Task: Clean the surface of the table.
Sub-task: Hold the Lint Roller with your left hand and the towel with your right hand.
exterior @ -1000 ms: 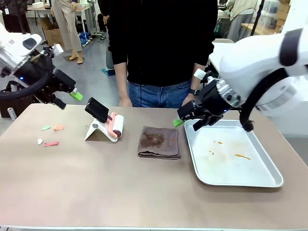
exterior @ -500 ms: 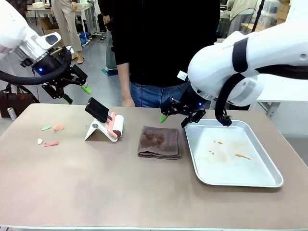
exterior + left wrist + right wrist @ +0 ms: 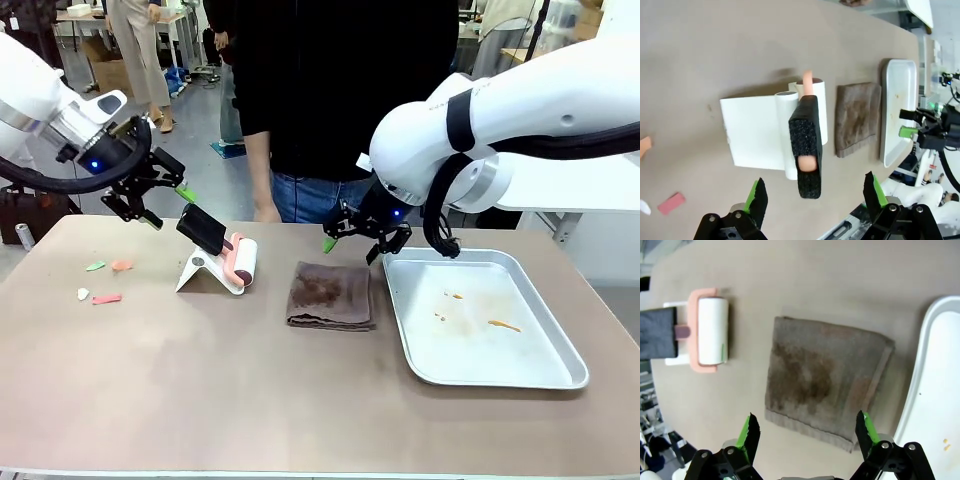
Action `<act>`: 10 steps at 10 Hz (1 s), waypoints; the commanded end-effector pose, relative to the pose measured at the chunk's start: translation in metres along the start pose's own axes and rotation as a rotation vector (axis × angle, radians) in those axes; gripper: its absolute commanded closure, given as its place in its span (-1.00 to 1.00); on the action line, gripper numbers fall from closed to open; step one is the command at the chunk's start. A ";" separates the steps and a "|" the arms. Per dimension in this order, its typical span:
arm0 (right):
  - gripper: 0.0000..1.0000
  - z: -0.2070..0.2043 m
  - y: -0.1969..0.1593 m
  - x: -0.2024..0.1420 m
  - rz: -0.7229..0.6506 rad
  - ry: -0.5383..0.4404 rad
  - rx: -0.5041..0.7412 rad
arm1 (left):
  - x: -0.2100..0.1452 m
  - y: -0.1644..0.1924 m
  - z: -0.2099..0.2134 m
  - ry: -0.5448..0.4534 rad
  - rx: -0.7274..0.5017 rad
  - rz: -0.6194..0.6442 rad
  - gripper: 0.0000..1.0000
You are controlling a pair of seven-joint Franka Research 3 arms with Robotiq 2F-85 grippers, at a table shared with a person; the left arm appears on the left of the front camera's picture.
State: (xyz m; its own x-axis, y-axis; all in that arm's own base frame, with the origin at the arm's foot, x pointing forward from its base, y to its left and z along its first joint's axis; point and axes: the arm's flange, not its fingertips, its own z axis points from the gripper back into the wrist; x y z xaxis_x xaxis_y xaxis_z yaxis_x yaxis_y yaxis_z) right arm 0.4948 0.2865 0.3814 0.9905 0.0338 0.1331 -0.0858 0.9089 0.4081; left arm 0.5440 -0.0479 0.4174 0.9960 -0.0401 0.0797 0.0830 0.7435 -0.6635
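Front view: counter (image 3: pixel 250 390) spans the frame. Judged rigid, heavy, fixed, so there's nothing to grip; work its smooth matte top w/ a tool. Left hand (image 3: pixel 168 206) is open, above the far-left edge by the lint roller (image 3: pixel 243 262) on its white stand (image 3: pixel 198 274). Right hand (image 3: pixel 350 249) is open, over the far edge of the brown cloth (image 3: pixel 330 297). Paper scraps (image 3: pixel 106 298) lie at left, metal tray (image 3: pixel 405 330) at right. A person stands at the far side.

Left wrist view: left hand (image 3: pixel 815 195) is empty, jaws wide, lined up over the roller's black handle (image 3: pixel 807 145). The handle is prob. light and stiff, and is the best hold.

Right wrist view: right hand (image 3: pixel 807 432) is empty, jaws wide, above the cloth (image 3: pixel 825 380). It looks soft and limp; pinch at an edge. The tray rim (image 3: pixel 925 365) sits just beside the cloth. Stand, cloth and tray cover parts of the counter (image 3: pixel 815 280).
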 end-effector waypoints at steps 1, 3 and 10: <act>-1.00 -0.001 -0.001 0.012 -0.055 0.016 -0.029 | 0.003 0.006 -0.011 0.022 -0.071 -0.044 -1.00; -1.00 0.001 -0.003 0.011 -0.062 0.004 -0.020 | 0.003 0.019 -0.020 0.022 -0.116 -0.040 -1.00; -1.00 -0.039 0.006 0.016 -0.096 0.094 -0.200 | -0.001 0.013 -0.037 -0.003 -0.156 -0.051 -1.00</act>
State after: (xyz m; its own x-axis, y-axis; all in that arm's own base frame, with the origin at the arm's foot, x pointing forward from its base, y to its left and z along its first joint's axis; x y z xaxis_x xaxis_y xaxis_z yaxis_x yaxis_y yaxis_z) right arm 0.5031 0.2894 0.3452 0.9993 -0.0126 0.0356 0.0013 0.9536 0.3012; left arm 0.5490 -0.0609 0.3840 0.9931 -0.0636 0.0983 0.1162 0.6375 -0.7617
